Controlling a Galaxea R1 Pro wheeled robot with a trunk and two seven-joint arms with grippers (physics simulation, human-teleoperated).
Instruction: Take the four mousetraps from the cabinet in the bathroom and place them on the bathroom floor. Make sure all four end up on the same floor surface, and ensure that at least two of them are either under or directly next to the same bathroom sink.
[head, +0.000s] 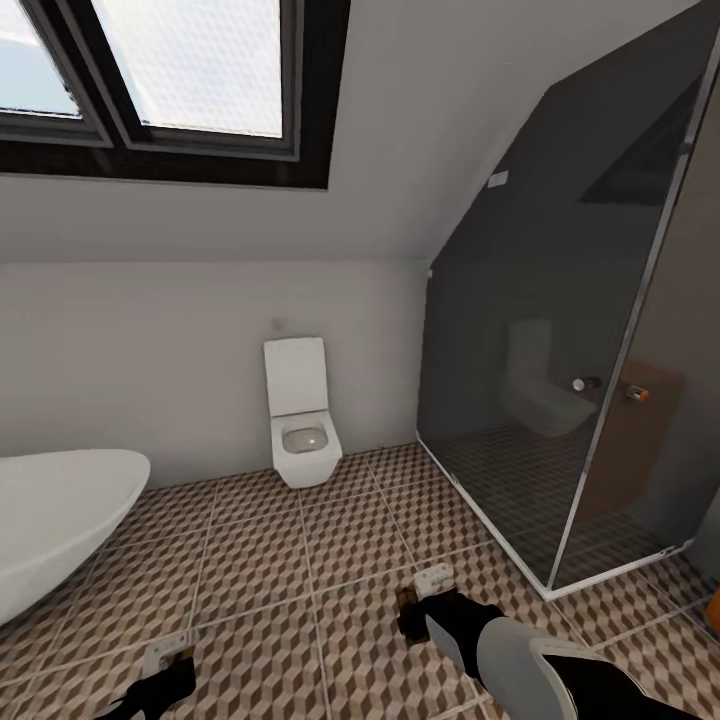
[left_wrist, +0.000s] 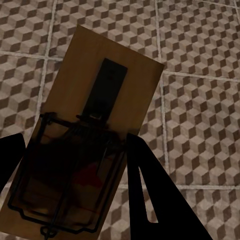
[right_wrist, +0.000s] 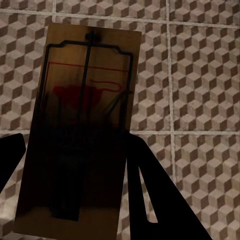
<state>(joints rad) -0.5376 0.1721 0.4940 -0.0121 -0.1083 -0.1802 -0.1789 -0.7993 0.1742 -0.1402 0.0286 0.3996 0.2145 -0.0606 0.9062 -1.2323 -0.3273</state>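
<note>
both hands carry a load. the left hand (left_wrist: 75, 165) is clamped on a mousetrap (left_wrist: 95, 120): in the left wrist view the tan board with its dark wire frame stands between the two dark fingers, well above the bathroom floor (left_wrist: 200, 60). the right hand (right_wrist: 75, 170) is clamped the same way on a second mousetrap (right_wrist: 85, 110), whose board with a red mark and wire bar also hangs over the cube-pattern tiles.

in the head view the left hand (head: 165, 665) shows low at the left edge with a pale piece of its trap (head: 163, 652), and the right hand (head: 425, 600) reaches out from the grey forearm with its trap (head: 435, 578) at the tip, just in front of the shower enclosure (head: 560, 400). both are near the bathroom floor (head: 280, 560) but not lying on it, as far as can be judged.

around them stand a white toilet (head: 300, 420) at the back wall, the rim of a white bathtub (head: 60, 510) at the left, and a skylight window (head: 180, 80) above.

the step in hand seems to be the carrying of two traps toward their resting place. the task asks that at least two traps lie under or directly beside the same sink, so the next move probably calls for turning the base to bring a sink into sight, then lowering each hand until the board is flat on the tiles before letting go. a release from this height may make the trap tumble.
</note>
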